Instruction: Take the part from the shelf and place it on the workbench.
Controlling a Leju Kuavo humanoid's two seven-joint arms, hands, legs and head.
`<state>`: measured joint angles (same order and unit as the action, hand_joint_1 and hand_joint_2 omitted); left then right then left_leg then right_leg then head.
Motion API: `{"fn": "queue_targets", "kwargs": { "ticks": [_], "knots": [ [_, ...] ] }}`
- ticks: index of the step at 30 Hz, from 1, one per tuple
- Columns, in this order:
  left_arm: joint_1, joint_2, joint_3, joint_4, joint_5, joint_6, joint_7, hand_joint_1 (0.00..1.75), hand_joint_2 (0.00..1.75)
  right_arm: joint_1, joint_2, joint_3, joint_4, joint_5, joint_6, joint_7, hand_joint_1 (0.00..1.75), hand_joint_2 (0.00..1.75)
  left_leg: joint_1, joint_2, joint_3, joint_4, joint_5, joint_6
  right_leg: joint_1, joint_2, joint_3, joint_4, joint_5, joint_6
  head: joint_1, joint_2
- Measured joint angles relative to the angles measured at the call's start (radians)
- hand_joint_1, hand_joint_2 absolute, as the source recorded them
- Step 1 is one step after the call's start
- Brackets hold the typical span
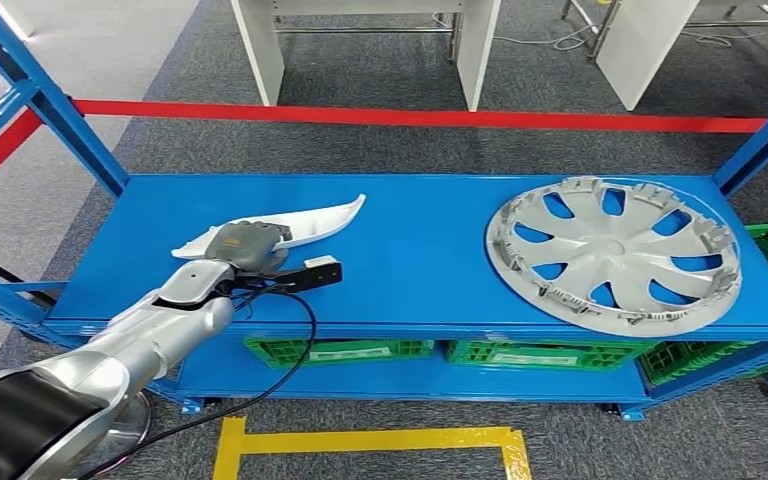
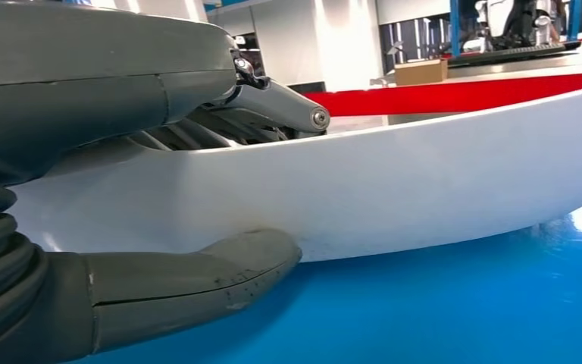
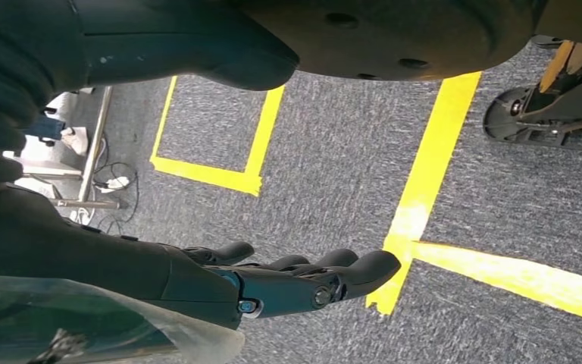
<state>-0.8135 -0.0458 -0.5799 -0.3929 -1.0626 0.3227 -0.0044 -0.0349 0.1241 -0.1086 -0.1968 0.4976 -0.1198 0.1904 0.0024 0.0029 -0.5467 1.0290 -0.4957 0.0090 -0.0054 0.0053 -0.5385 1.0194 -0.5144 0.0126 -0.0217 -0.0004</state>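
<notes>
Left robot hand (image 1: 248, 246) sits over the near-left end of the white curved part (image 1: 305, 222), which lies on the blue shelf (image 1: 420, 250), left of the silver wheel cover (image 1: 615, 252). In the left wrist view the thumb (image 2: 197, 280) lies against the part's near face and the fingers (image 2: 273, 106) curl over its top; it appears to grip the part, still on the shelf.

Right robot hand (image 3: 288, 280) hangs over the carpet, fingers extended, holding nothing.

Risks, as judged:
- The grip is at one end, so the long free tip may sag or swing on lift.
- The smooth, glossy surface could slip between thumb and fingers.
- The tip may scrape the shelf or catch the blue upright (image 1: 55, 100) if the arm turns early.
</notes>
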Motion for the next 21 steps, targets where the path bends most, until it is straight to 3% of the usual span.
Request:
{"fn": "queue_targets", "kwargs": {
  "ticks": [7,10,14,17,21],
  "knots": [
    [0.003,-0.001,0.009,0.000,0.029,-0.011,-0.030,1.75,1.75,0.000,0.000,-0.001,0.000,0.001,0.000,-0.001,0.00,1.75,0.000,0.000,0.000,0.000,0.000,0.000,0.000,0.000,0.000,0.000,0.000,0.000,0.000,0.000],
    [0.023,-0.007,0.047,-0.006,0.122,0.006,-0.159,1.75,1.75,0.000,-0.001,-0.004,0.000,0.007,0.000,-0.004,0.00,1.75,0.000,0.000,0.000,0.000,0.000,0.000,0.000,-0.001,0.000,0.000,0.000,0.000,0.000,0.000],
    [0.096,-0.040,0.112,-0.056,0.279,0.098,-0.381,1.75,1.75,0.000,-0.001,-0.010,0.000,0.014,-0.004,-0.007,0.00,1.75,0.000,0.000,0.000,0.000,0.000,0.000,0.000,-0.001,0.000,0.000,0.000,0.000,0.000,0.000],
    [0.176,-0.072,0.140,-0.168,0.412,0.134,-0.491,1.75,1.75,0.000,-0.001,-0.016,0.000,0.019,-0.011,-0.003,0.00,1.75,-0.001,0.000,0.000,0.000,0.000,0.000,-0.001,-0.001,0.000,0.000,0.000,0.000,0.000,0.000],
    [0.303,-0.093,0.129,-0.443,0.581,0.112,-0.503,1.75,1.75,0.002,0.000,-0.026,0.000,0.023,-0.020,0.001,0.00,1.75,-0.002,0.000,-0.001,0.000,0.000,0.000,-0.002,0.001,-0.002,0.000,0.000,0.000,0.000,0.000]
  ]
}}
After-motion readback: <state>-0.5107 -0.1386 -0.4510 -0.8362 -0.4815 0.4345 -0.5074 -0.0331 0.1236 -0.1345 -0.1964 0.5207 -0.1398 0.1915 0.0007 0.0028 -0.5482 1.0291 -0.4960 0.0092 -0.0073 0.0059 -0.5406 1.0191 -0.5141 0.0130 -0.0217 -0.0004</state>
